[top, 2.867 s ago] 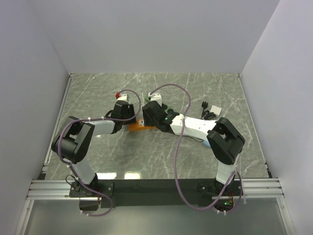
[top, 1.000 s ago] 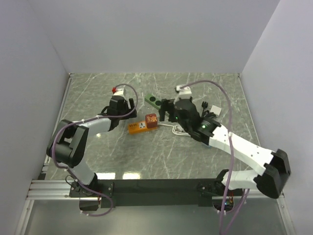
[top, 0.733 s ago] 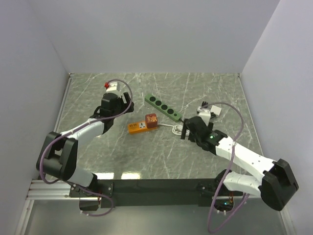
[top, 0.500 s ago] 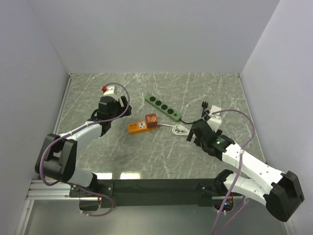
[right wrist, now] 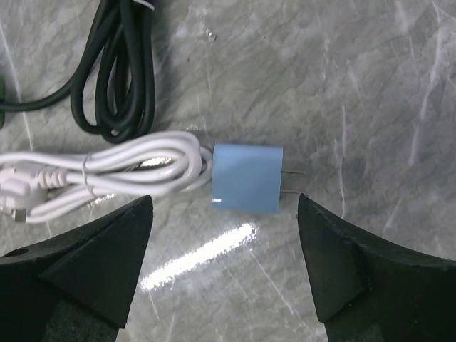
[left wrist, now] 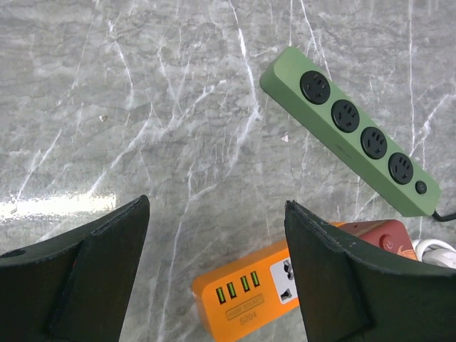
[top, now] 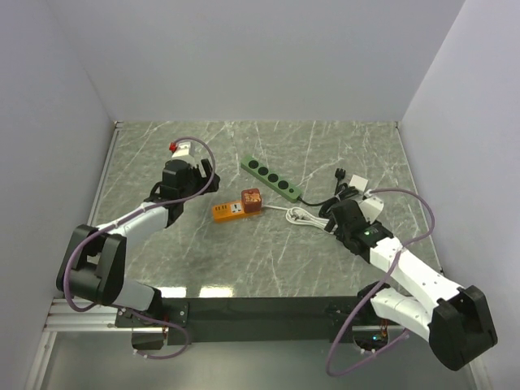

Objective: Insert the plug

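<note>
The blue plug lies flat on the gray table, right under the right gripper. In the right wrist view it sits in the gap between the two fingers, one finger on its left and one on its right. Neither finger touches it. Its two little metal pins point to the right in that view. A bunch of white cord touches the other end of the plug, and a black cord lies just above that. The right gripper is spread wide and has nothing in it. The left gripper is spread wide too and has nothing in it. It hangs over the table above the orange power strip, with the green power strip close by. The orange power strip is well apart from the plug, nearer the middle of the table.
</note>
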Robot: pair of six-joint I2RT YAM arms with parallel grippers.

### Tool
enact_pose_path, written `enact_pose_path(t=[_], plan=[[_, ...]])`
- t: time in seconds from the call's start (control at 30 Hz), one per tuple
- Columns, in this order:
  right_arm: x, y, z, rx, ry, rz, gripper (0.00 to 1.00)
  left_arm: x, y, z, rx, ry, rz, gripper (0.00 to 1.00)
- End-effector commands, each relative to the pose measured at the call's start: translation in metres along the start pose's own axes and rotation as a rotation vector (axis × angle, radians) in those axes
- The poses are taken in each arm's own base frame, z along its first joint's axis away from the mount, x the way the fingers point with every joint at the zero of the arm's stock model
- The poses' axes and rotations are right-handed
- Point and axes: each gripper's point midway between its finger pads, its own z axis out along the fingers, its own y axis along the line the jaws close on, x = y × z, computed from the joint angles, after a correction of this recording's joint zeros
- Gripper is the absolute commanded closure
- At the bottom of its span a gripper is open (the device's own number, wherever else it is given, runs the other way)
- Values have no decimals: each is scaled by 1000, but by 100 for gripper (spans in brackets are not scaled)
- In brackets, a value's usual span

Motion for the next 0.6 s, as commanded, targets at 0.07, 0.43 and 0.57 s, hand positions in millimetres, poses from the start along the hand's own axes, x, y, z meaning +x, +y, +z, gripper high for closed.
enact_pose_path(t=[0.07, 0.43, 0.57], plan=[[-6, 3, 13, 3, 4, 9, 14, -15, -8, -6, 31, -47, 6, 18], [8, -9, 24, 45, 112, -10, 40, -14, -7, -8, 28, -47, 9, 18], [13, -10, 24, 34, 109, 9, 40, -12, -7, -4, 31, -37, 12, 18]])
